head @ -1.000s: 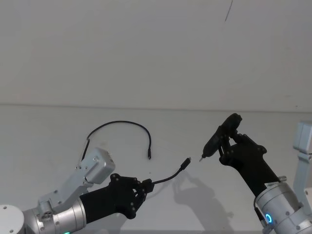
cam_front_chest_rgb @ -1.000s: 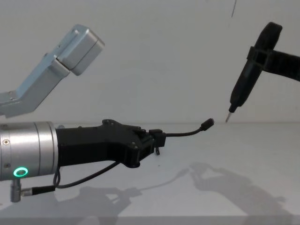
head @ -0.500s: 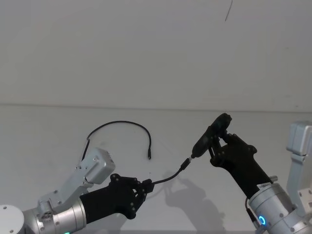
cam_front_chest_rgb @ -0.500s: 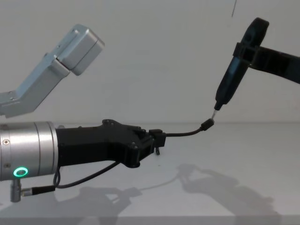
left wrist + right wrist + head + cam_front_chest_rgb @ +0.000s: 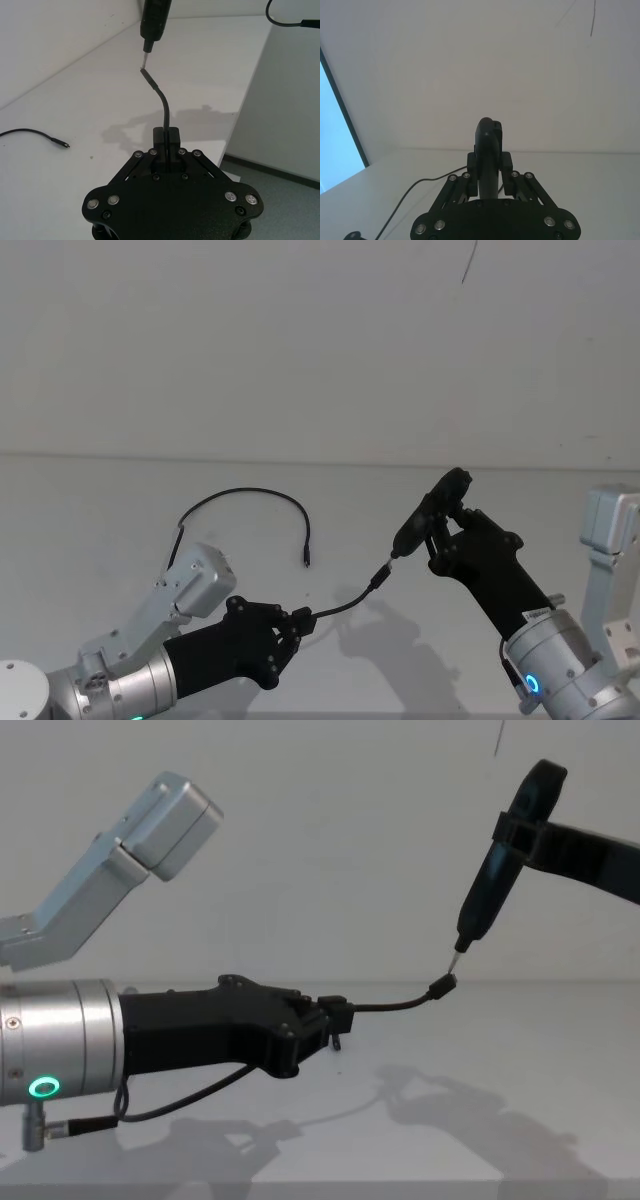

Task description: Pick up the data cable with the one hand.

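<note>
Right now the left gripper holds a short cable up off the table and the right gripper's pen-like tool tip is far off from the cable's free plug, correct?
Not quite. The left gripper does hold the short cable off the table, but the pen-like tool in the right gripper has its tip right at the free plug, as the chest view shows.

Looked like a bare robot test bench in a lab: plain white tabletop (image 5: 120, 500) running back to a blank white wall (image 5: 300, 340), seen from above and across. Worked over by two silver-and-black robot arms with glowing status rings. Past the table edge in the left wrist view, grey-green floor (image 5: 280, 185) and a white partition (image 5: 295, 90).
</note>
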Available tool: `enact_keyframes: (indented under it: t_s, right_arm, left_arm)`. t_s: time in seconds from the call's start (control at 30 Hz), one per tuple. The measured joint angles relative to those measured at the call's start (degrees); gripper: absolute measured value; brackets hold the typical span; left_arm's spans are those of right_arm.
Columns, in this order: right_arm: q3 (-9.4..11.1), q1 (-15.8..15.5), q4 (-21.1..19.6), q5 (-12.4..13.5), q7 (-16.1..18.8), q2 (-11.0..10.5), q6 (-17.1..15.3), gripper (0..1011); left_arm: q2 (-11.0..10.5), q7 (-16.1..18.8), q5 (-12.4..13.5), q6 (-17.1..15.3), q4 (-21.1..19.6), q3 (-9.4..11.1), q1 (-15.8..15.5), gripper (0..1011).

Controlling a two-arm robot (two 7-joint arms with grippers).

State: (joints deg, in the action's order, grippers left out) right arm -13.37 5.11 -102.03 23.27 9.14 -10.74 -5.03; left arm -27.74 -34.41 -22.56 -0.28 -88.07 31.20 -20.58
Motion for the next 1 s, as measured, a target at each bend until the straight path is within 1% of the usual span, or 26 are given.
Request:
enact_keyframes:
  t_s: [0.27, 0.53, 1.0]
  right_arm:
    - [0.5, 1.1, 1.4, -0.4, 0.0, 0.2, 0.4, 269]
    - [0.7, 1.4, 2.0, -0.4, 0.1, 0.4, 0.4, 269]
    - [-0.2, 1.4, 2.2, 0.3, 0.4, 0.4, -0.5, 269]
  left_arm:
    - [0.0, 0.0, 0.0, 0.0, 0.0, 0.0, 0.0, 42]
    - [0.0, 0.0, 0.0, 0.0, 0.0, 0.0, 0.0, 43]
    - [0.0, 0.0, 0.0, 0.0, 0.0, 0.0, 0.0, 43]
